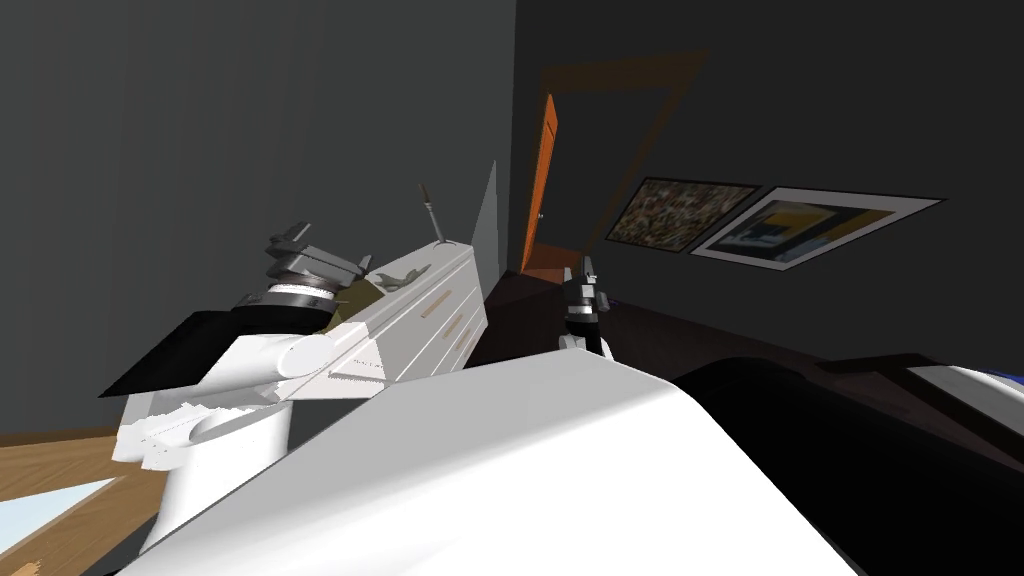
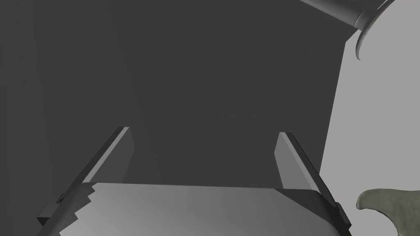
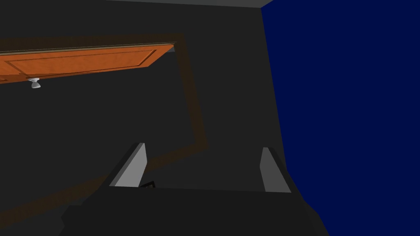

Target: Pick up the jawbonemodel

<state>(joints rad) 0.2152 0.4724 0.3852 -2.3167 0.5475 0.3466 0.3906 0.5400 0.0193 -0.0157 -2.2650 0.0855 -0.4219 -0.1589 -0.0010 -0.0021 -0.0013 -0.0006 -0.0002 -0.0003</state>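
Observation:
The jawbone model [image 1: 361, 291] is an olive, curved piece lying on the top of a white dresser [image 1: 440, 320]. My left gripper [image 1: 293, 240] hovers over that end of the dresser, right beside the model. In the left wrist view the gripper [image 2: 205, 135] is open and holds nothing. An olive end of the model [image 2: 387, 207] pokes in just outside one finger [image 2: 292, 157], on the light grey dresser top [image 2: 381, 123]. My right gripper [image 1: 583, 272] is held up in front of me, away from the dresser, and is also open [image 3: 204, 146] and bare.
A thin upright piece [image 1: 431, 213] also stands on the dresser top. It has a grey flared foot. An orange door [image 1: 543, 180] stands open beyond. Framed pictures [image 1: 680, 213] hang on the dark wall.

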